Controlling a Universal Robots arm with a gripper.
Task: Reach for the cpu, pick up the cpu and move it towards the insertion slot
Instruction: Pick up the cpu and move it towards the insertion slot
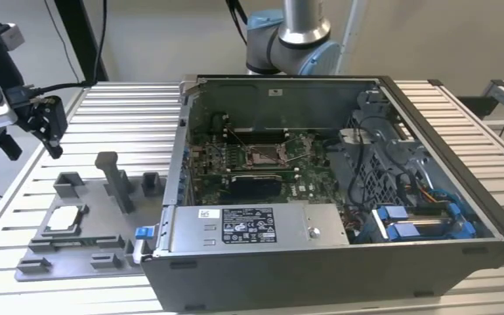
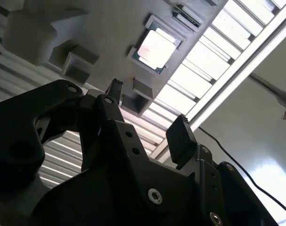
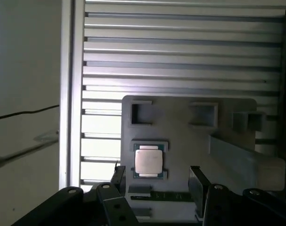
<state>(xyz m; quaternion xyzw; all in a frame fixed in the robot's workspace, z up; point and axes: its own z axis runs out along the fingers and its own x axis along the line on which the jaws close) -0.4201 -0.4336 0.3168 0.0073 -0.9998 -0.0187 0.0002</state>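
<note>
The claw point(image 1: 31, 151) hangs at the exterior view's left, raised above the ribbed metal surface point(image 1: 121, 111) and farther back than the grey tray point(image 1: 103, 220). Its two dark fingers point(image 1: 53, 146) are spread wide and hold nothing; both wrist views show clear space between them point(image 2: 147, 113) point(image 3: 157, 181).

The cpu point(image 1: 63, 218) lies flat in a square pocket on the left part of the tray, silvery face up, well apart from the claw and below it. In the first wrist view the cpu point(image 3: 148, 161) sits beyond the fingertips, roughly in line with the gap between them. In the second wrist view it point(image 2: 155, 48) shows bright in its pocket, past the finger ends. An upright grey post point(image 1: 113, 180) rises from the tray to the right of the cpu, with small open blocks point(image 1: 68, 184) around it.

The tray sits on the surface just beside the open computer case point(image 1: 322, 272), which fills the middle and right of the exterior view. The insertion slot point(image 1: 265, 155) sits on the green board inside the case, with a metal frame around a brownish centre, far from both cpu and claw. A silver box point(image 1: 252, 226) occupies the near wall of the case. The arm point(image 1: 289, 36) rises behind the far wall.
</note>
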